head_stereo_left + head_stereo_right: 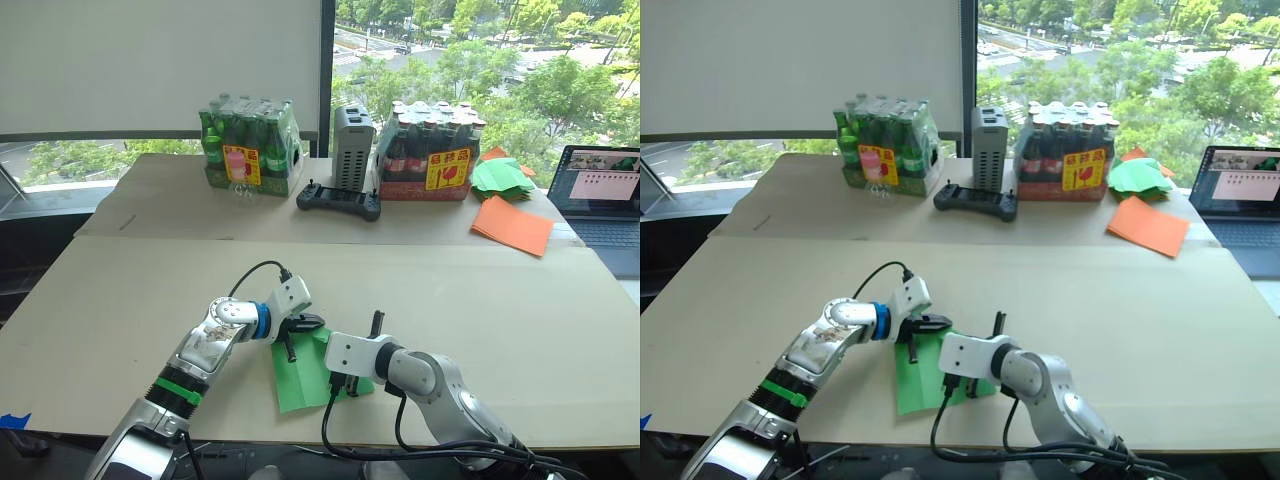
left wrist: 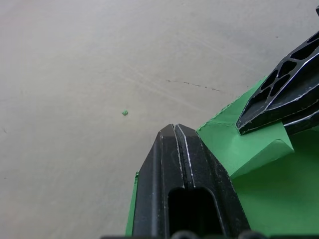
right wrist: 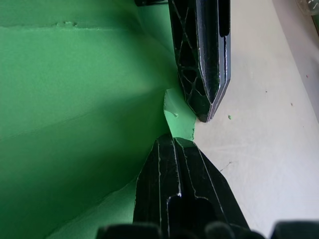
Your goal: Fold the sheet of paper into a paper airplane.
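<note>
The sheet of paper (image 1: 303, 372) lies low in the centre of the frame, close to the near edge of the table (image 1: 120, 300). The left gripper (image 1: 292, 337), fingers closed together, presses its upper corner, and the right gripper (image 3: 197, 130) appears closed on a small flap. I think a hard pull could tear this thin corner or slide the sheet over the near edge, while to the upper left the table is bare.

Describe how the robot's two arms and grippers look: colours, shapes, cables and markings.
The left arm is shiny silver with blue and green bands; the right arm is grey with a white wrist block. Black cables loop along both. Each gripper has two black, tapered, ribbed fingers.
</note>
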`<state>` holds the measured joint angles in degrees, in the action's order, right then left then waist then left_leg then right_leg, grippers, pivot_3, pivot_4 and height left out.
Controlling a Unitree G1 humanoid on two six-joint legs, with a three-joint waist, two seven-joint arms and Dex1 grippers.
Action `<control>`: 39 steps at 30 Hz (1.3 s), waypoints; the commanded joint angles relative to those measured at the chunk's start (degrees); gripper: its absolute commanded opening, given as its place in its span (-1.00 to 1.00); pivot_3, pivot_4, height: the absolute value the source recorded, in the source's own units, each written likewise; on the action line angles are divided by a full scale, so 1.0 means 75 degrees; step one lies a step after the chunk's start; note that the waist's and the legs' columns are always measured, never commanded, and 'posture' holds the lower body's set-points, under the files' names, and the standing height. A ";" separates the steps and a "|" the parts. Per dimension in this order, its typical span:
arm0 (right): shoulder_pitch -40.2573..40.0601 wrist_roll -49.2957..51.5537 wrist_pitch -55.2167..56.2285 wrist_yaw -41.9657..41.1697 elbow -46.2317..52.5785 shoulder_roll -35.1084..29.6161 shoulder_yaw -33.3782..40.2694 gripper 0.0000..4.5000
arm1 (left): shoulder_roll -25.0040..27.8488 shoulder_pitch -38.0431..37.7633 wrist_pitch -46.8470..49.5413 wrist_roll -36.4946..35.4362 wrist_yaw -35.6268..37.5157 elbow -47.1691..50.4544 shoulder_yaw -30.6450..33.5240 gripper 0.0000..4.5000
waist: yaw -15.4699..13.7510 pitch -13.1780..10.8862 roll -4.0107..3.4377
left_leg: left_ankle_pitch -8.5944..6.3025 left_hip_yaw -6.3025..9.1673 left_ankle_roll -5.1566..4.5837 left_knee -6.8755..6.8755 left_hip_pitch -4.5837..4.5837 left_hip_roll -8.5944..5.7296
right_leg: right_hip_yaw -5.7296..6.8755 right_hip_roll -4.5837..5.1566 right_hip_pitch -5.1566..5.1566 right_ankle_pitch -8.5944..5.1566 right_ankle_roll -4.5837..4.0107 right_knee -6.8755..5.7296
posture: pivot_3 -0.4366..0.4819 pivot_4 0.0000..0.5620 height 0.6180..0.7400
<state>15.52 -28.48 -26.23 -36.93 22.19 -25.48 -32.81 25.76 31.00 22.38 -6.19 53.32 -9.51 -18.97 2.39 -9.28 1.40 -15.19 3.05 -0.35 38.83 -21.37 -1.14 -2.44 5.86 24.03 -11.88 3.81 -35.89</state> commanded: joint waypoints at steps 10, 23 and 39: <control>-0.0088 0.1532 -0.1542 -0.1126 0.1300 0.0434 0.1327 0.17 | 0.0174 -0.0110 -0.0259 0.0567 -0.0039 -0.0539 -0.0231 -1.00 | 0.0002 0.0004 0.0002 | 0.0000 0.0003 0.0000 -0.0001 0.0012 0.0003 | -0.0001 -0.0005 -0.0009 0.0000 0.0000 -0.0002 | -0.05 -0.47 1.00; 0.1158 0.3632 -0.2771 -0.1124 0.0308 0.0839 0.2241 -0.51 | 0.0022 -0.0176 -0.0209 0.0474 -0.0133 -0.0392 -0.0125 -1.00 | -0.0009 0.0005 0.0002 | 0.0000 0.0006 0.0000 0.0000 0.0022 0.0007 | -0.0001 -0.0010 -0.0013 0.0005 -0.0009 -0.0009 | -0.05 -0.47 1.00; 0.1355 0.3665 -0.1820 -0.0674 -0.1364 0.0889 0.1431 -0.99 | 0.0035 -0.0349 -0.0079 0.0461 -0.0210 -0.0087 -0.0046 -1.00 | -0.0004 0.0005 0.0002 | 0.0000 0.0005 0.0000 -0.0002 0.0013 0.0007 | -0.0002 -0.0009 -0.0003 0.0005 -0.0009 -0.0009 | -0.05 -0.47 1.00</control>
<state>24.70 -1.12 -41.45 -42.20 11.45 -18.68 -21.97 25.36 29.79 19.93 -4.48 52.20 -9.29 -18.51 2.36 -9.25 1.41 -15.19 3.09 -0.35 38.82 -21.27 -1.09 -2.45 5.79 24.01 -11.85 3.74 -35.95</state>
